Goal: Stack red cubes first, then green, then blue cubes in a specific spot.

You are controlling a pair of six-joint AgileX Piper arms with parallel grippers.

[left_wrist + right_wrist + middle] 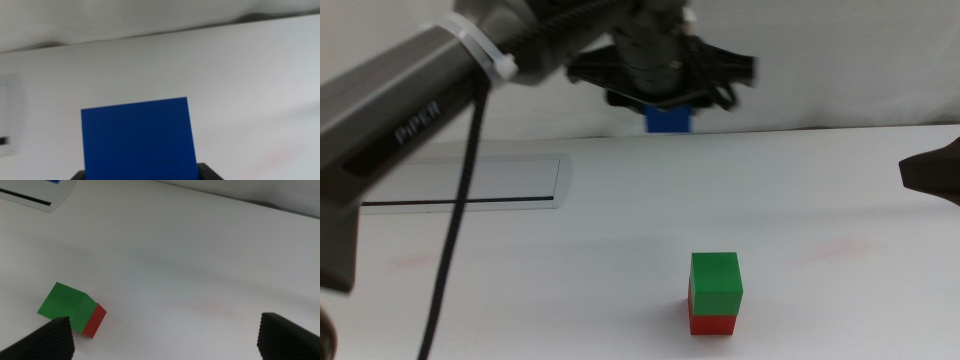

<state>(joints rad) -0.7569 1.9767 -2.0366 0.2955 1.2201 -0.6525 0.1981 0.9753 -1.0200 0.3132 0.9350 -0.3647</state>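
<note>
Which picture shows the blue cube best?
The left wrist view: the blue cube shows large at the bottom centre, held in the left claw. The middle view shows only a small part of it under that raised claw. The right wrist view hardly shows it, if at all.

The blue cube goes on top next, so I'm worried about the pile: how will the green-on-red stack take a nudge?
The green cube sits squarely on the red cube, so it likely stands steady. Both look stiff with flat matte faces, so they shouldn't roll. A sideways bump from the left gripper carrying the blue cube might slide the green one off.
</note>
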